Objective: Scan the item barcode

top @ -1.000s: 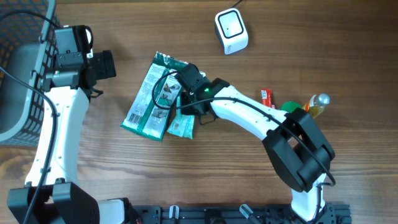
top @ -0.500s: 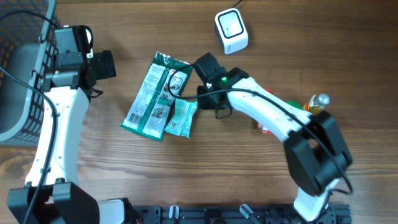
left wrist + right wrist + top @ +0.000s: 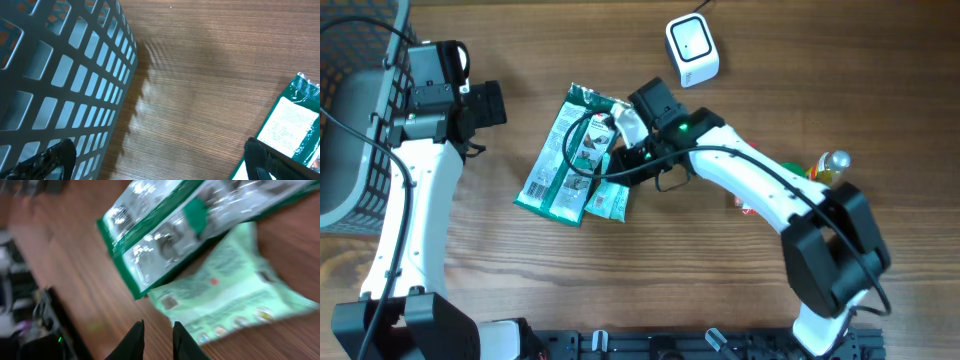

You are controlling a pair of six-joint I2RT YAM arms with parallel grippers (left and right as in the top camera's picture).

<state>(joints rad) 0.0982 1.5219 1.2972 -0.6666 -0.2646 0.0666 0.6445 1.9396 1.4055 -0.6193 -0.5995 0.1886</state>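
Two packets lie mid-table: a dark green packet [image 3: 563, 155] [image 3: 200, 215] [image 3: 295, 125] and a pale green packet [image 3: 611, 199] [image 3: 230, 295] tucked against its right side. The white barcode scanner [image 3: 691, 49] stands at the back. My right gripper [image 3: 626, 160] [image 3: 156, 330] hangs low over the packets' right edge. Its jaws stand a narrow gap apart with only bare wood between them, and the pale packet's corner lies just beside the right finger. My left gripper [image 3: 487, 104] [image 3: 157, 160] is wide open and empty, above the wood between the basket and the dark packet.
A grey mesh basket [image 3: 355, 110] [image 3: 55, 75] fills the left edge. At the right, half behind my right arm, lie a red packet [image 3: 744, 206], a green item [image 3: 788, 171] and a yellow bottle [image 3: 831, 164]. A black rail [image 3: 670, 343] runs along the front edge.
My right wrist swung up and to the right off the packets, then its fingers turned back down-left toward them. The pale packet shifted slightly. The left arm has not moved.
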